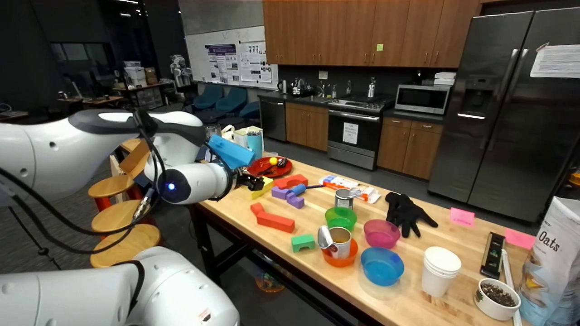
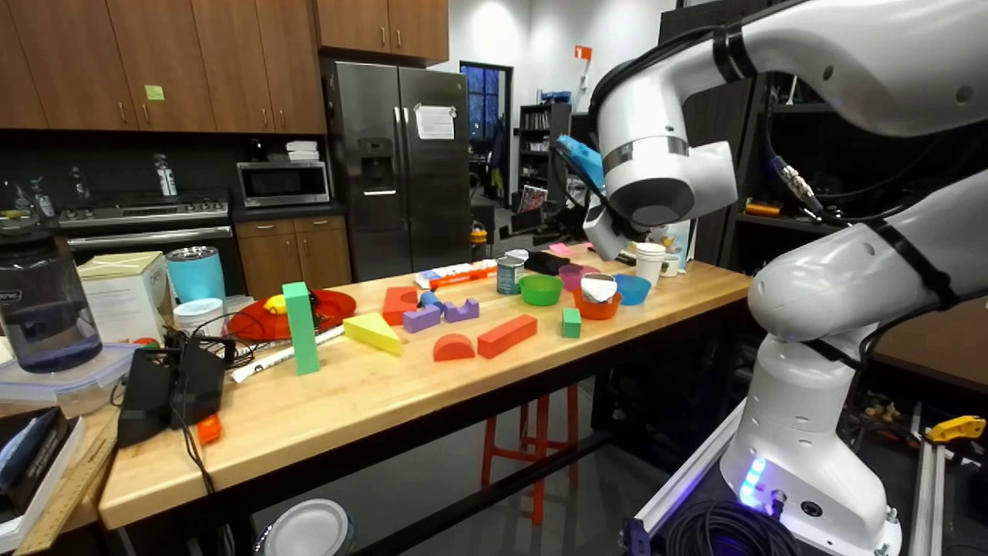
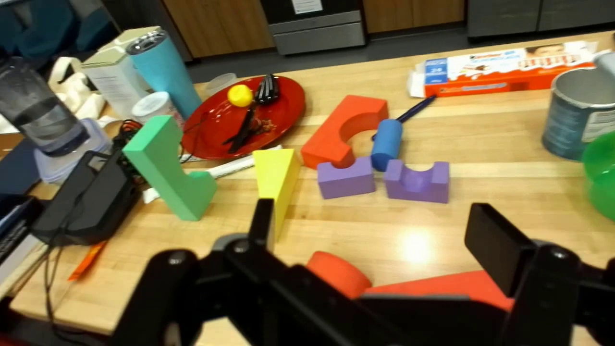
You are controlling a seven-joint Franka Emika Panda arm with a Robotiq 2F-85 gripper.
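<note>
your gripper (image 3: 379,235) hovers released over the wooden table (image 3: 519,182), its fingers (image 3: 497,245) spread wide.
low in the wrist view, a red half-round block (image 3: 338,274) and a red bar (image 3: 447,284) lie nearest, both partly hidden behind your gripper. left of centre you see a yellow wedge (image 3: 276,173), its near end partly covered by one finger. just above the middle, a purple notched block (image 3: 346,180) sits beside a second purple block (image 3: 417,186), with a blue cylinder (image 3: 387,142) and a red arch (image 3: 329,132) behind them. a tall green block (image 3: 163,163) stands at left. upper left, a red plate (image 3: 288,103) carries a small yellow thing (image 3: 240,95); at the right edge stands a metal can (image 3: 569,125).
</note>
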